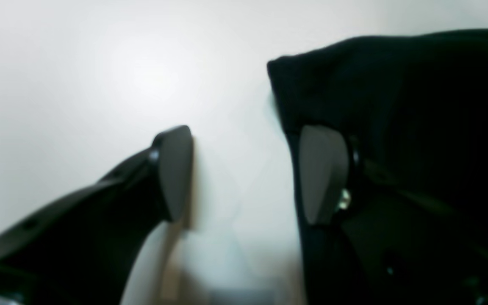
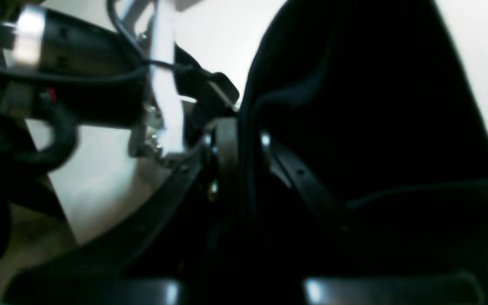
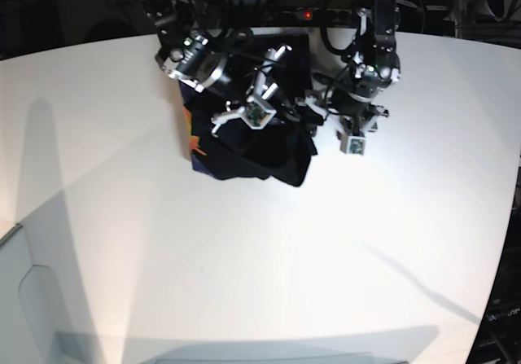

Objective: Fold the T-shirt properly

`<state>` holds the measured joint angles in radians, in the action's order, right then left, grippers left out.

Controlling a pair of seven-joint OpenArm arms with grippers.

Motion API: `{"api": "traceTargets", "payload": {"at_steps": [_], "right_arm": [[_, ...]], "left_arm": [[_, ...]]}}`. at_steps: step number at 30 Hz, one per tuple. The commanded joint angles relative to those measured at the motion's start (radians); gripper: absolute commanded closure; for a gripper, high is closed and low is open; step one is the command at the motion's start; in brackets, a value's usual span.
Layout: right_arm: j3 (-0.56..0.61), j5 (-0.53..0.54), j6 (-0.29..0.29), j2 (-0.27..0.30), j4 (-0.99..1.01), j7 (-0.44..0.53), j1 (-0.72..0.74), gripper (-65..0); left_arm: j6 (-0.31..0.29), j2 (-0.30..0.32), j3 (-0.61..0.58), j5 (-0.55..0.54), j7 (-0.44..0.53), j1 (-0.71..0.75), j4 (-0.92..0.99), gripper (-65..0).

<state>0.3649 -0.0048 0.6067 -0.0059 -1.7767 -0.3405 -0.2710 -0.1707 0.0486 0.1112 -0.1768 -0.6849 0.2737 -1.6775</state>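
Pinching one T-shirt point(image 3: 244, 148), right hand point(image 2: 244, 144); left hand point(image 1: 246, 173) spread.

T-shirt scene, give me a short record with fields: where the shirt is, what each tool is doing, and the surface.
shirt: black T-shirt, bunched at the table's far side, orange print showing at one edge
left tool: open, empty, beside the shirt's edge
right tool: shut on the T-shirt
surface: white table
fold: not yet tidy

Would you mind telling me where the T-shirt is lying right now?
In the base view the T-shirt lies bunched at the far middle of the white table, under the right hand, which pinches its fabric, with the open left hand just beside its edge.
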Motion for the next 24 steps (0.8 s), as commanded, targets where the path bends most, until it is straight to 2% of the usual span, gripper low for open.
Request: {"api": "traceTargets", "payload": {"at_steps": [1, 10, 17, 19, 24], "right_arm": [[0.013, 0.021, 0.014, -0.010, -0.010, 0.030, 0.008, 0.0], [0.036, 0.021, 0.014, -0.010, 0.002, 0.028, 0.020, -1.0], [0.118, 0.021, 0.014, 0.020, -0.001, 0.034, 0.022, -27.3], [0.098, 0.022, 0.014, 0.019, -0.033, 0.034, 0.020, -31.0], [0.012, 0.024, 0.014, 0.019, -0.144, 0.034, 0.017, -31.9]], "left_arm": [[0.004, -0.002, 0.017, -0.003, -0.025, 0.005, -0.016, -38.9], [0.003, -0.002, 0.147, -0.003, -0.025, 0.052, -0.149, -38.9], [0.001, -0.002, 0.232, -0.003, -0.025, 0.077, -0.195, -39.0], [0.000, -0.003, 0.270, -0.003, -0.025, 0.091, -0.203, -39.0], [-0.003, -0.008, 0.358, -0.003, -0.025, 0.094, -0.203, -39.0]]}}
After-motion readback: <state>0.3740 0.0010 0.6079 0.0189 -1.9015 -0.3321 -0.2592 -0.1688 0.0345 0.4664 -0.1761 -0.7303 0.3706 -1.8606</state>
